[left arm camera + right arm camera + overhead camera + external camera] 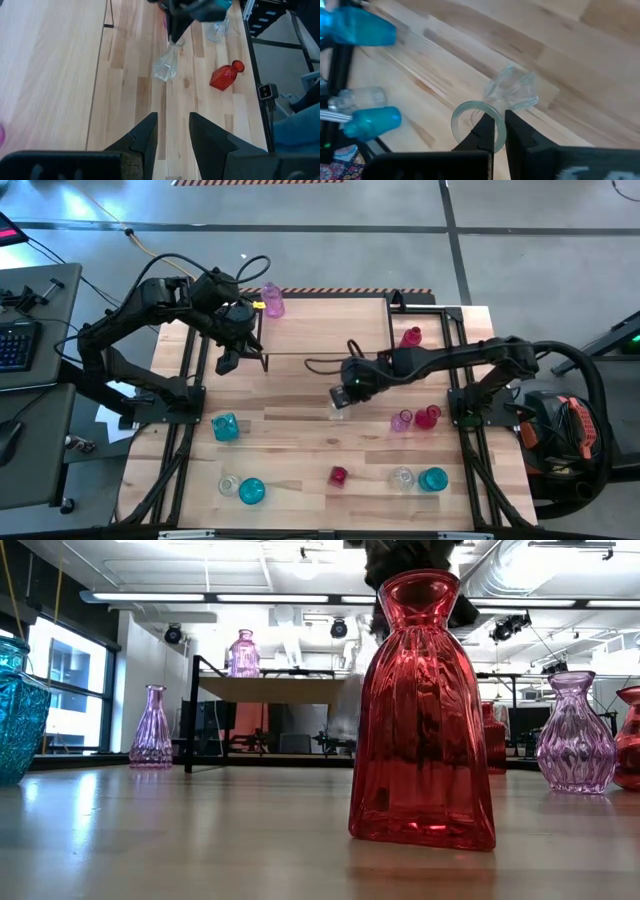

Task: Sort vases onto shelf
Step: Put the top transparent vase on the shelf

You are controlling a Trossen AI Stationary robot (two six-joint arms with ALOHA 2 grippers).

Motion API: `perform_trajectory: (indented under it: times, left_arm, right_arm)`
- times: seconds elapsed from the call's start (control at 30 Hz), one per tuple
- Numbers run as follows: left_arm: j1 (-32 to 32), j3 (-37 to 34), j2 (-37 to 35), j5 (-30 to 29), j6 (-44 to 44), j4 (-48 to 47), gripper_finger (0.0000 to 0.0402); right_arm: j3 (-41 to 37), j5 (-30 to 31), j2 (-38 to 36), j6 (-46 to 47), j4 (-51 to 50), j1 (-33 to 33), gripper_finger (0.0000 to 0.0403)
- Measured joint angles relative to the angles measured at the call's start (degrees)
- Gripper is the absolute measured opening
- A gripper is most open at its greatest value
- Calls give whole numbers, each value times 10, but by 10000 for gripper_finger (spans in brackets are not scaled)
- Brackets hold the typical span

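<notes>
The right gripper [499, 131] is pinching the rim of a clear vase [512, 90] near the middle of the table [300, 440], its fingers [485, 132] drawn together, one inside the mouth and one outside. The vase is hanging just beyond the fingertips, tilting off upright so its long axis runs away from the gripper and down, mouth toward the gripper, base toward the wood. In the high view it is sitting just under the gripper's tip, and whether its base is touching the table cannot be told. The shelf [330, 330] is standing well apart toward the table's far edge, one pink vase [272, 301] on its corner. The left gripper [228, 358] is hovering beside the shelf, fingers partly apart and empty, nearer the shelf but farther from the vase.
</notes>
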Motion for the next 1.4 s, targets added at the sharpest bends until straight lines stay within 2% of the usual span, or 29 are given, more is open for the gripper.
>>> perform_trajectory:
  times: [0.37,0.7,0.87,1.1,1.27,1.4]
  left_arm:
    - [0,0,0,0,3,0,104]
    - [0,0,1,0,-2,0,104]
    - [0,0,1,0,-2,0,104]
    - [0,0,2,0,-12,7,104]
    - [0,0,5,0,-16,16,104]
    - [0,0,11,-1,-16,17,104]
  right_arm:
    - [201,8,0,-125,-194,-68,1]
    - [368,23,-1,-231,-308,-195,0]
    - [400,20,-1,-261,-350,-274,0]
    - [401,14,12,-287,-373,-379,0]
    - [401,-28,45,-308,-372,-418,0]
    - [401,-51,71,-312,-370,-424,0]
